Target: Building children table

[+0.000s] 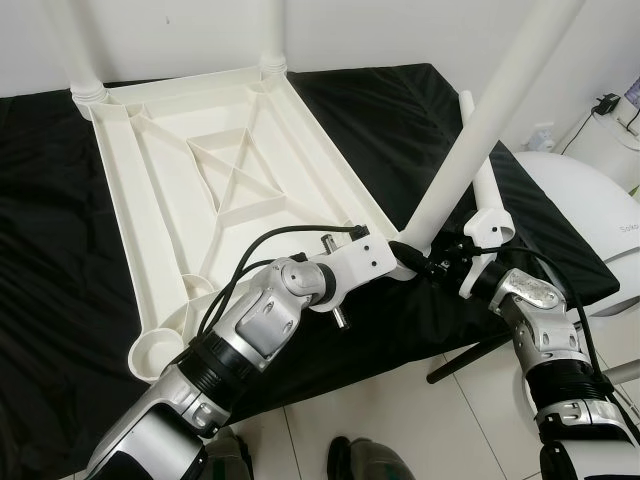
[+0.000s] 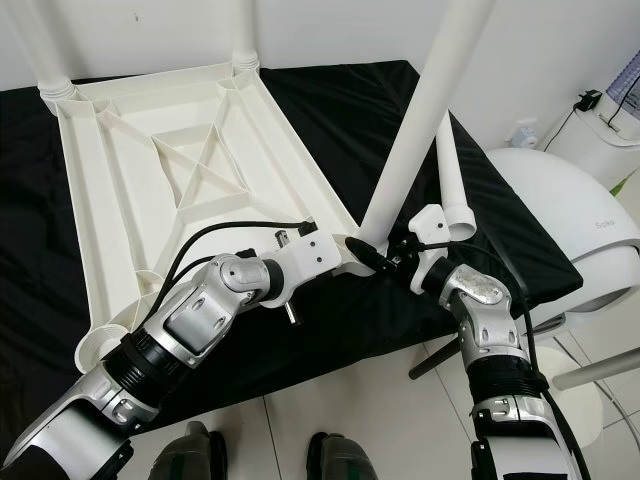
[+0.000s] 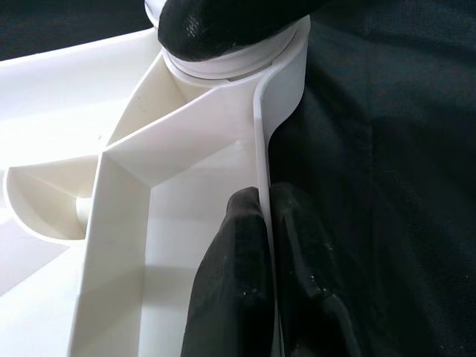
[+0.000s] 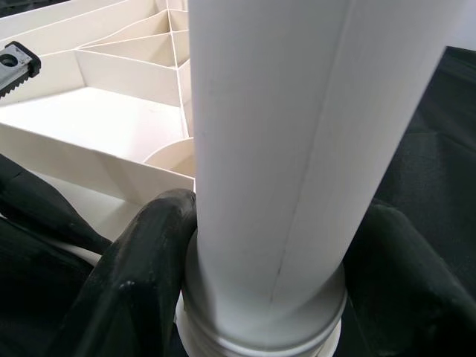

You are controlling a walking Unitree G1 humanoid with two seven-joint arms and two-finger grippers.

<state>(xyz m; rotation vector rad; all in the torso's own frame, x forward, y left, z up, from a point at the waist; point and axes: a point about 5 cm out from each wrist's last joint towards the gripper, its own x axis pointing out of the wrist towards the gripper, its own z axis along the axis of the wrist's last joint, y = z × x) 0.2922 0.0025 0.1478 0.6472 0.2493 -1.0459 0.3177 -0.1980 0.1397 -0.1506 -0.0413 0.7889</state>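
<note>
The white table top lies upside down on a black cloth, its ribbed underside facing up. A long white leg stands tilted in the near right corner socket. My right gripper is shut on the base of the leg, one black finger on each side. My left gripper is shut on the table top's thin rim right beside that socket, its fingers pinching the wall from both sides. The two grippers nearly touch.
Two legs stand in the far corner sockets. The near left socket holds nothing. A loose leg lies on the cloth at right. A white rounded appliance stands to the right, tiled floor below.
</note>
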